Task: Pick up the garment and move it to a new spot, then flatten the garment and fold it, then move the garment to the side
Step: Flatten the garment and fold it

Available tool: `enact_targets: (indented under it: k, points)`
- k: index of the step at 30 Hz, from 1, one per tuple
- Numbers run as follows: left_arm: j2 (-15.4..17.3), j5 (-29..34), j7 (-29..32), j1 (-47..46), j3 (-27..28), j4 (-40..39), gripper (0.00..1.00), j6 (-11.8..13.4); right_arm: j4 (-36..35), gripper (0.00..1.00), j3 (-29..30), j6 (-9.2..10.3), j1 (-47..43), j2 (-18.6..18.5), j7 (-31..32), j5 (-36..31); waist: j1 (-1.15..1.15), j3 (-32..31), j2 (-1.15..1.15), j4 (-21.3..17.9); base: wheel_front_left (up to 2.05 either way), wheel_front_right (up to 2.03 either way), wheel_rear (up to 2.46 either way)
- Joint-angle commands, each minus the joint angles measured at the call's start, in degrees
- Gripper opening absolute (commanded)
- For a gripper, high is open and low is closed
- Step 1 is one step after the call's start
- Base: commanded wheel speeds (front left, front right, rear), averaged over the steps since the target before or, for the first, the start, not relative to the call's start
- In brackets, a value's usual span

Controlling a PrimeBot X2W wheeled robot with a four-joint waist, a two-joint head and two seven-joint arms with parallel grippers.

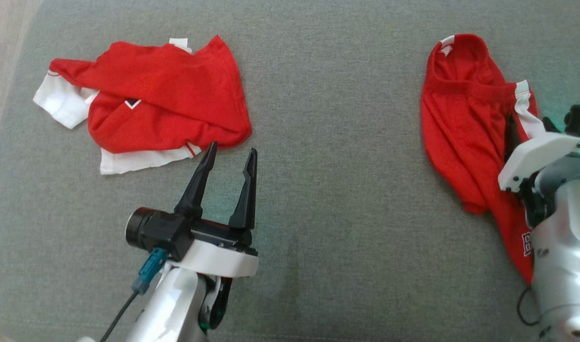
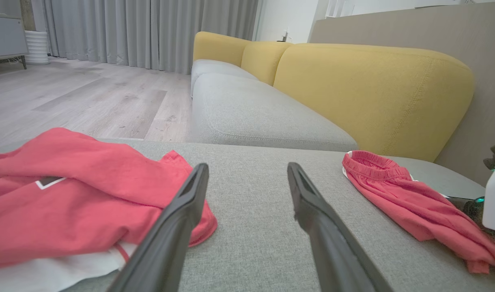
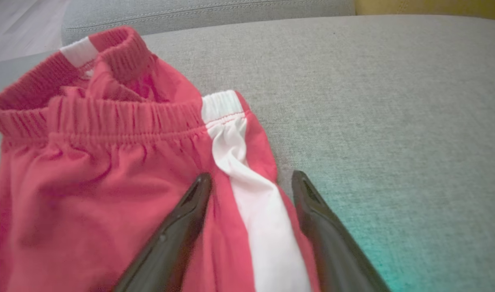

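The left fingers point(image 2: 178, 227) are standing spread as wide as they go, holding nothing, low over the grey sofa cushion point(image 1: 337, 142). The crumpled red-and-white jersey point(image 1: 166, 99) is lying just off the tip of their outer finger. Whether its hem corner is touching that tip, I cannot tell.

The right fingers point(image 3: 178, 231) are likewise gaping fully and gripping nothing. They are hanging over the red shorts point(image 3: 89, 170), with the white side stripe running up between them and the elastic waistband lying just beyond their tips.

Judging from this, the first step, the pick-up, is getting under way with no grip made yet. The right fingers look better placed, though which garment is meant I cannot say. The next move is calling for a descent onto the cloth and a pinch around a good fold near the stripe. A lift would then carry it toward the bare stretch between the two pairs of fingers.

Nothing here is acting as a container; both garments are lying loose, straight on the cushion.
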State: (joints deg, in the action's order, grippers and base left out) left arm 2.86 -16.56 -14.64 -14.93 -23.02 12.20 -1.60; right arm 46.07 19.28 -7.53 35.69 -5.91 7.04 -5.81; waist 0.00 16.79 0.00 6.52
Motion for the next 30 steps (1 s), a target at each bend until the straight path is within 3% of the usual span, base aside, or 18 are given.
enact_targets:
  k: [1,10,16,25,30]
  points:
    - [0.0,-0.2,-0.4,-1.6,1.2,-1.6,1.0,-0.2,0.3,0.0,-1.2,0.04,2.4,-0.4,-0.8,-0.6,0.0,-0.1,0.0,0.0,0.0,0.0,0.0]
    - [0.0,-0.2,-0.4,-1.1,1.5,-1.2,1.0,0.0,3.1,0.0,-4.2,0.04,6.1,-1.5,-8.5,0.2,0.0,-2.1,0.0,-1.1,0.0,0.0,0.0]
    - [0.0,-0.3,-0.4,0.0,2.1,-1.1,1.0,0.1,0.5,0.0,-12.0,0.04,7.9,-2.9,-12.3,4.1,0.0,-5.0,0.0,-2.3,0.0,0.0,0.0]
    - [0.0,-0.7,-0.4,2.3,2.5,-1.2,1.0,0.4,-13.6,0.0,-27.1,0.04,3.2,-3.5,-10.3,12.6,0.0,-9.7,0.0,-3.2,0.0,0.0,0.0]
    - [0.0,-0.8,-0.4,3.5,2.5,-1.2,1.0,0.4,-23.2,0.0,-34.5,0.04,-3.7,-1.4,-6.5,14.4,0.0,-11.4,0.0,-3.2,0.0,0.0,0.0]
